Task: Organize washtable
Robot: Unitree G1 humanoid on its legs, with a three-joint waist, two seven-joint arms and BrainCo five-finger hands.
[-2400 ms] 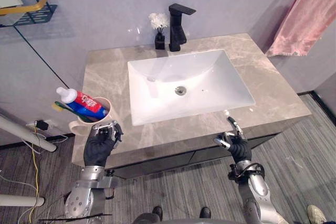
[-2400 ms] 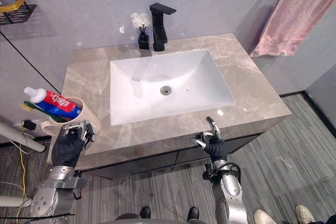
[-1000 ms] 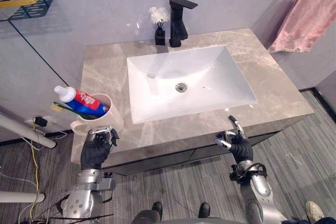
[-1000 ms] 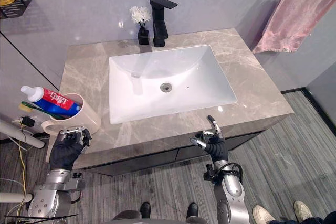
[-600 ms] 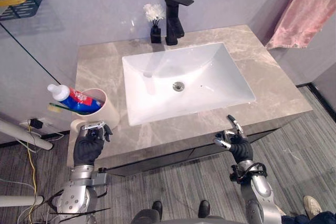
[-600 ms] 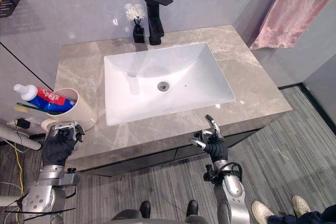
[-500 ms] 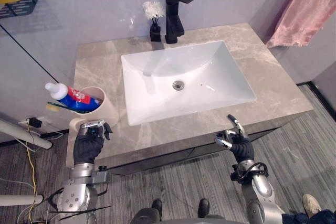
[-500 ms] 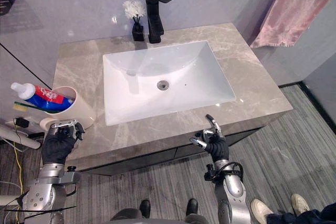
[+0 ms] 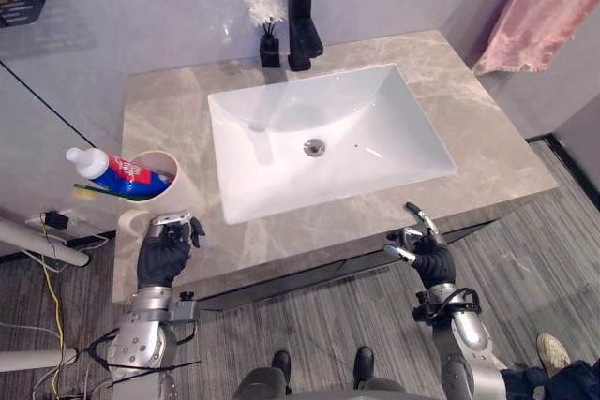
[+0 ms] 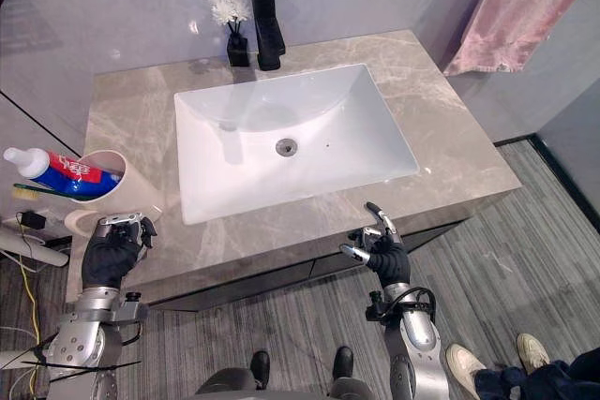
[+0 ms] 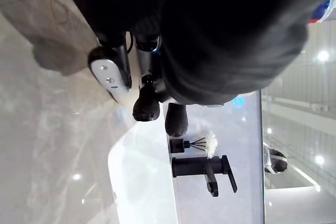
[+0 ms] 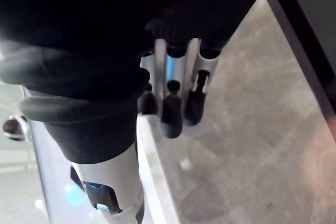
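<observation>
Could tip over beige round cup [image 9: 180, 192] ahead on the left with curled, empty left hand [image 9: 164, 257] — right hand [image 9: 427, 259] spread, idle.

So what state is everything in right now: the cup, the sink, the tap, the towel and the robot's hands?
Cup: standing at the counter's left front corner, holding toothpaste and a toothbrush.
Sink: empty.
Tap: no water running.
Towel: hanging on the wall.
Left hand: curled shut, holding nothing.
Right hand: open, holding nothing.
</observation>
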